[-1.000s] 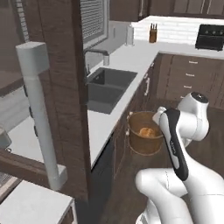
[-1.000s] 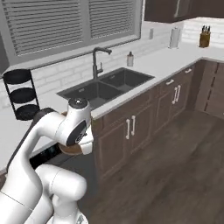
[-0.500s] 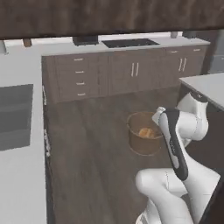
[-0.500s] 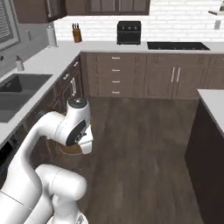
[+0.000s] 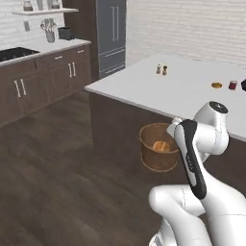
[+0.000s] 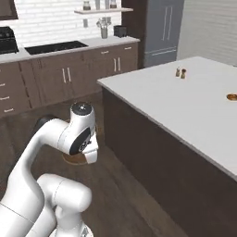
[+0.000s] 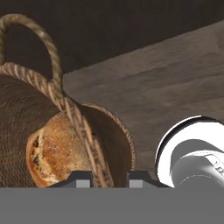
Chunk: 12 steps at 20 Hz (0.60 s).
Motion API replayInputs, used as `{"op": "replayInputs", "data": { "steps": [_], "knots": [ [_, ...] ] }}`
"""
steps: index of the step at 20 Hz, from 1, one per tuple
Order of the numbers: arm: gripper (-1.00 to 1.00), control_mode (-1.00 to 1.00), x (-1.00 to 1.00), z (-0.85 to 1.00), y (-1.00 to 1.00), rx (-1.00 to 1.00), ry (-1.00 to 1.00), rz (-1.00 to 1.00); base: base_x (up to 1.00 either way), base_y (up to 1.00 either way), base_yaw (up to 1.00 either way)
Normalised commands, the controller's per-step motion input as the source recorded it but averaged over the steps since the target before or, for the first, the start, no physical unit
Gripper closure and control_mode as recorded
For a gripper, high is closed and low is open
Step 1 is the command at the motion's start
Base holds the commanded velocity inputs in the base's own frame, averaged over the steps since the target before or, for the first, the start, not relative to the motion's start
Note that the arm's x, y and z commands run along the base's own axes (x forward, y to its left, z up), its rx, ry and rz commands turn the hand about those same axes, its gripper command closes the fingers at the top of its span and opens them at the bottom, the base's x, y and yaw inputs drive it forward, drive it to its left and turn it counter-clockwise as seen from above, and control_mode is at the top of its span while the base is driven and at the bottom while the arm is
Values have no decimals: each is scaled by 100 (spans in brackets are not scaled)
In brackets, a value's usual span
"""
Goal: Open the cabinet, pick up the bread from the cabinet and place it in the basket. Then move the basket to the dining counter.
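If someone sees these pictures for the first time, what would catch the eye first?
Probably the brown basket, held off the dark floor beside the dining counter, with the golden bread lying inside it. Next, the claw, closed on the basket's woven rim in the hand view.

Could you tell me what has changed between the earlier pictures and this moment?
The base has driven and turned: the sink worktop has given way to the dining counter, now ahead to the right, and the stove cabinets still show at the left. The basket rode along, held off the floor beside the counter's dark base. Unchanged: the gripper still pinches the basket's rim, and the bread still lies inside.
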Motion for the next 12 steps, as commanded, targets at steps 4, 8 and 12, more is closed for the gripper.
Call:
{"op": "replayInputs", "data": {
  "steps": [4, 8, 12],
  "knots": [
    [100, 100, 0, 0, 0, 0, 0, 0, 4, 15, -96],
    [100, 100, 0, 0, 0, 0, 0, 0, 74, 41, -69],
    [100, 100, 0, 0, 0, 0, 0, 0, 100, 43, -34]
  ]
}}
